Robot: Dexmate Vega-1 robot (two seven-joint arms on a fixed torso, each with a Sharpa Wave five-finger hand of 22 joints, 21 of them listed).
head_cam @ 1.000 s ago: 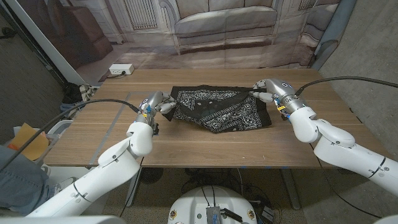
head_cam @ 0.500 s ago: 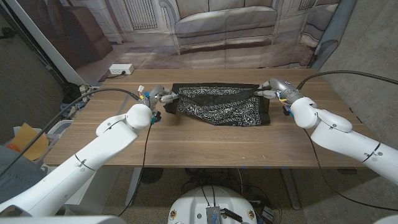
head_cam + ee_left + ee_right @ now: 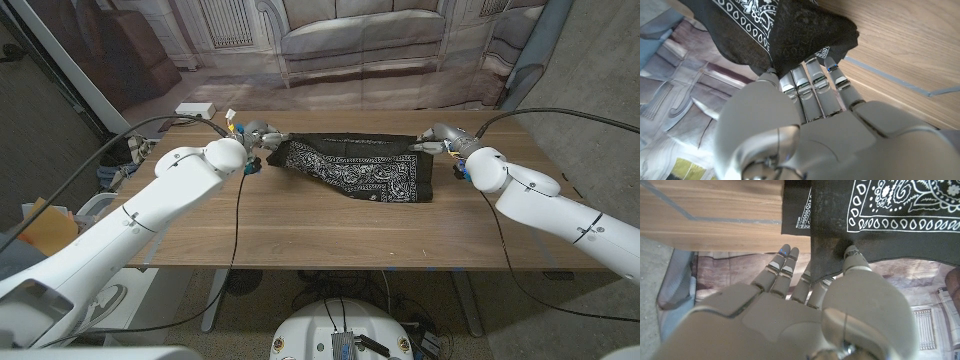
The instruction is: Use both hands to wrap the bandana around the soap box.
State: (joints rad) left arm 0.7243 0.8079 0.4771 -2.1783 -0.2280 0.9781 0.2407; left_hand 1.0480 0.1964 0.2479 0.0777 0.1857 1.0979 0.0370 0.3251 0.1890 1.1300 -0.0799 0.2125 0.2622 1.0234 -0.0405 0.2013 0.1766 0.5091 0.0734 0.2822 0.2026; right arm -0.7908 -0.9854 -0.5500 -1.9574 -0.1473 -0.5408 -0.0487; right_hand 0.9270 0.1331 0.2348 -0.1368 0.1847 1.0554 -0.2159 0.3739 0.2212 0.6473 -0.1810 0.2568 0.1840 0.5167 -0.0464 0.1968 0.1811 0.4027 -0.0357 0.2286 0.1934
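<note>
Black bandana (image 3: 355,170), stretched over the table (image 3: 300,225). Left hand (image 3: 258,140) and right hand (image 3: 432,140) each pinch a corner. Risk: uneven pull slips cloth from either grip.

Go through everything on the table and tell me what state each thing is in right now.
bandana: partly folded, near edge lifted and stretched between both hands
left hand: grips the bandana's left corner
right hand: grips the bandana's right corner
table: bears the bandana's far part
</note>
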